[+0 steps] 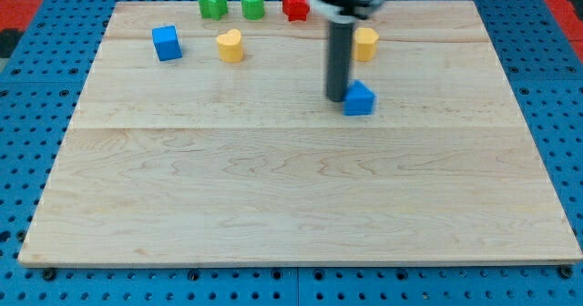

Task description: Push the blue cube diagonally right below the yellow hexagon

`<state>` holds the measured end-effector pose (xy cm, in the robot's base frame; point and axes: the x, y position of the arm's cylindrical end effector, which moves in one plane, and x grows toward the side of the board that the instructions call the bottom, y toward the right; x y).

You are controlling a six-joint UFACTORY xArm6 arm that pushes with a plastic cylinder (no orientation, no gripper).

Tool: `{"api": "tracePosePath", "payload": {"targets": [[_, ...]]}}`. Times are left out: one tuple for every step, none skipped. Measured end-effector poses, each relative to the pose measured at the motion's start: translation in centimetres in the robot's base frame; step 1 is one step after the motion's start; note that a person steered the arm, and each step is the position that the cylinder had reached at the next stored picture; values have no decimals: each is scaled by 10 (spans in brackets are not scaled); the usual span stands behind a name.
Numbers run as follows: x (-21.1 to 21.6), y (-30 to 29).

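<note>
We count on our pale wooden board (273,188) two blue blocks, one cube (166,43) at upper left, one pentagonal block (360,98) touching my tip (337,97), no jaws, holding nothing, two yellow, heart (230,45) and hexagon (366,44), two green (212,2) (252,4), one red (295,4).

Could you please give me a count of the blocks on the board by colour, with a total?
Blue: 2, a cube and a block touching my tip
Yellow: 2, a heart and a hexagon
Green: 2, a star and a cylinder
Red: 1, a star
Total: 7
</note>
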<state>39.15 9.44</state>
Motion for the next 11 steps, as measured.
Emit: {"api": "tracePosePath", "payload": {"targets": [[1,77],[5,34],[10,-27],[8,-39],[7,-39],[7,-39],[7,-41],[8,-56],[8,-156],[-14,-280],[-77,-393]]}}
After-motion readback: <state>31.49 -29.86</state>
